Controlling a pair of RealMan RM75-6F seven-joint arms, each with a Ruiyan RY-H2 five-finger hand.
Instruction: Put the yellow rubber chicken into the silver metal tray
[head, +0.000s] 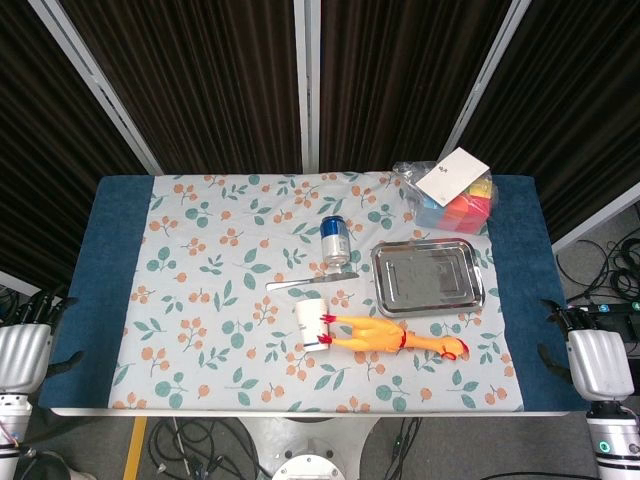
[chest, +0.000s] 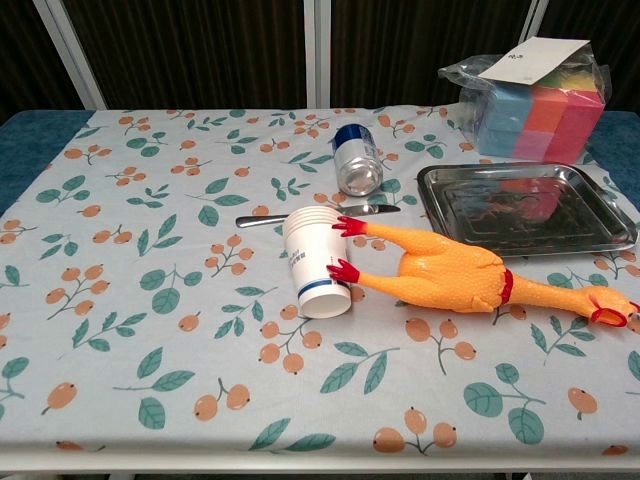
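1. head view: the yellow rubber chicken (head: 395, 338) lies on its side on the tabletop (head: 200, 300), on the floral cloth, just in front of the silver metal tray (head: 428, 277) and outside it. its red feet point toward the robot's left, its head and beak toward the right.
2. chest view: the chicken's (chest: 445, 278) red feet touch the stack of white paper cups (chest: 315, 260), which lies on its side with its base facing the camera.
3. chest view: the tray (chest: 525, 208) sits flat behind the chicken's body, close to it; whether they touch cannot be told. nothing but reflections shows in it.
4. a blue and silver can (chest: 359, 159) stands behind the cups, with a metal knife (chest: 310, 215) lying flat between can and cups.
5. a clear bag of coloured blocks (head: 455, 195) with a white card on top rests behind the tray, at the far right of the cloth.
6. left hand (head: 28, 345): at the near left edge of the tabletop, off the cloth, holding nothing; the dark fingers are apart.
7. right hand (head: 592, 355): at the near right edge, well apart from the chicken, holding nothing; the fingers are likewise apart.
8. neither hand shows in the chest view.
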